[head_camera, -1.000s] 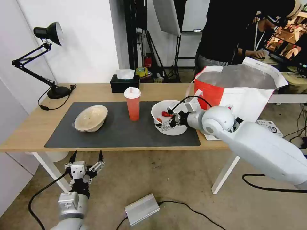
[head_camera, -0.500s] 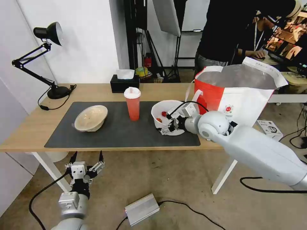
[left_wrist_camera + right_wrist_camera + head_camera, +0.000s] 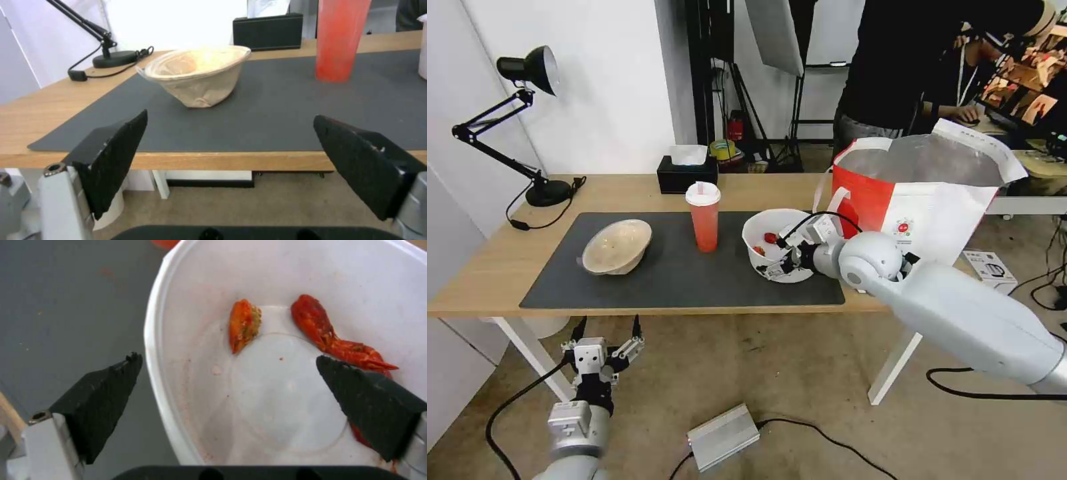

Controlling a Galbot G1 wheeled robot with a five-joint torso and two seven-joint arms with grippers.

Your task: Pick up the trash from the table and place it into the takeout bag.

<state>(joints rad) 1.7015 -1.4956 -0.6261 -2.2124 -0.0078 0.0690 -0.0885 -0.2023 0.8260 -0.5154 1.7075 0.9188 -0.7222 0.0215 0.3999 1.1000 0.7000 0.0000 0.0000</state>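
Right tool (image 3: 775, 265) is reaching out, spread wide, straddling the white bowl's (image 3: 774, 230) near rim; left tool (image 3: 608, 327), released, is idling in front of the worktop (image 3: 627, 190).

Orange-red cup (image 3: 704, 223), white lid (image 3: 702, 194)

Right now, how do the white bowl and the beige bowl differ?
The white bowl sits upright with red scraps inside; the beige bowl is tilted and holds only stains. The open right pincer straddles the white bowl's rim, while the beige bowl lies untouched, far from the left pincer in front of the table edge. Both rest on the dark mat.
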